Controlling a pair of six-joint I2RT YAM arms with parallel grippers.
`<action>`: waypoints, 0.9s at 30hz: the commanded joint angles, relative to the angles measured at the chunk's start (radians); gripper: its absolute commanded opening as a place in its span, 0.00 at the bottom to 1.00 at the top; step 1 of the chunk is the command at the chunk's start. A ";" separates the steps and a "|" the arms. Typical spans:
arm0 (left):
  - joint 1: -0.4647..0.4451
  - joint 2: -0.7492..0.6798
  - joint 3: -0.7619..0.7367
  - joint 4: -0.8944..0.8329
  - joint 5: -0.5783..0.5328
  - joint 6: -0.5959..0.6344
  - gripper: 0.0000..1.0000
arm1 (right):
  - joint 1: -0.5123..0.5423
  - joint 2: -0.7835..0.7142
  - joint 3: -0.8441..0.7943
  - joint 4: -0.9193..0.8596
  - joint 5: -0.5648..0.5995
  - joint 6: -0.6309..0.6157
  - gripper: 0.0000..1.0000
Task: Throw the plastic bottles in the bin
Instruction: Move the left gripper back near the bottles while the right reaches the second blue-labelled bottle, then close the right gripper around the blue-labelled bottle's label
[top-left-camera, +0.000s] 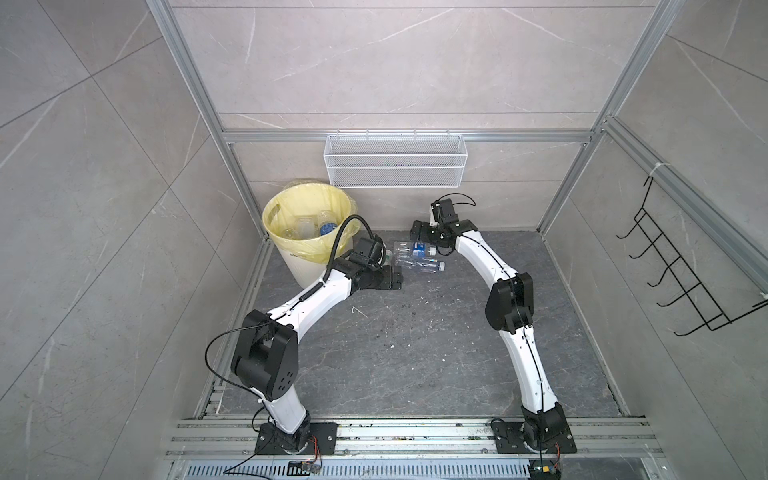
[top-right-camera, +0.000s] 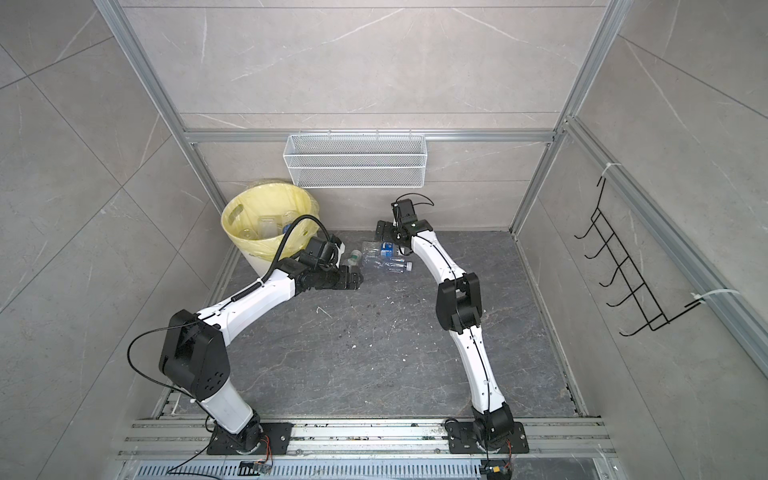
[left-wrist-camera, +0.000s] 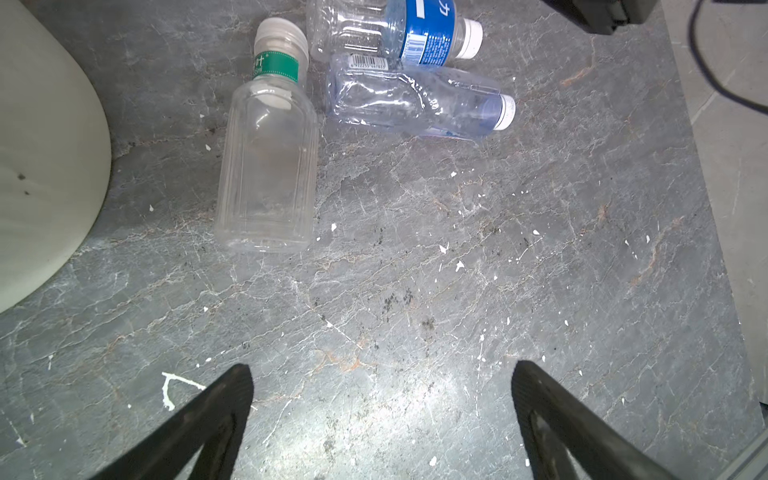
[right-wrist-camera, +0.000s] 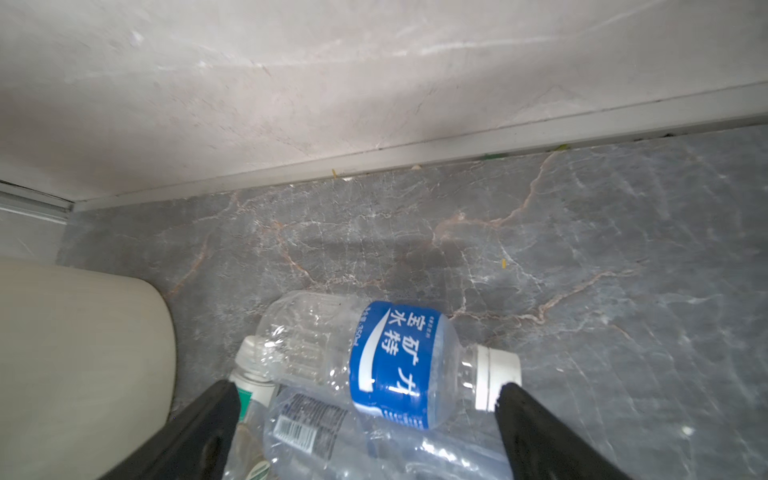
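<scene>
Jaws of the left gripper (left-wrist-camera: 382, 374) were found spread wide and empty above bare floor (left-wrist-camera: 415, 270), short of the green-labelled bottle (left-wrist-camera: 266, 166). The right gripper (right-wrist-camera: 369, 390), likewise spread and holding nothing, was positioned over the blue-labelled bottle (right-wrist-camera: 390, 365), whose cap lay beside one finger. It was judged that the grasp would be best closed across the labelled body rather than end to end, clear of the crushed bottle (left-wrist-camera: 415, 99) lying against it. Three bottles were counted on the floor beside the one bin (top-left-camera: 291, 266), and about three further bottles (top-left-camera: 305, 227) were made out inside it.
</scene>
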 joint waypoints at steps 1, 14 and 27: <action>0.003 0.006 0.048 -0.016 0.019 -0.012 1.00 | -0.001 0.072 0.085 -0.045 -0.015 -0.018 1.00; 0.002 0.004 0.056 -0.024 0.029 -0.013 1.00 | -0.001 0.214 0.262 -0.098 -0.056 0.027 1.00; 0.002 0.009 0.058 -0.027 0.030 -0.015 1.00 | 0.013 0.174 0.225 -0.108 -0.123 0.008 1.00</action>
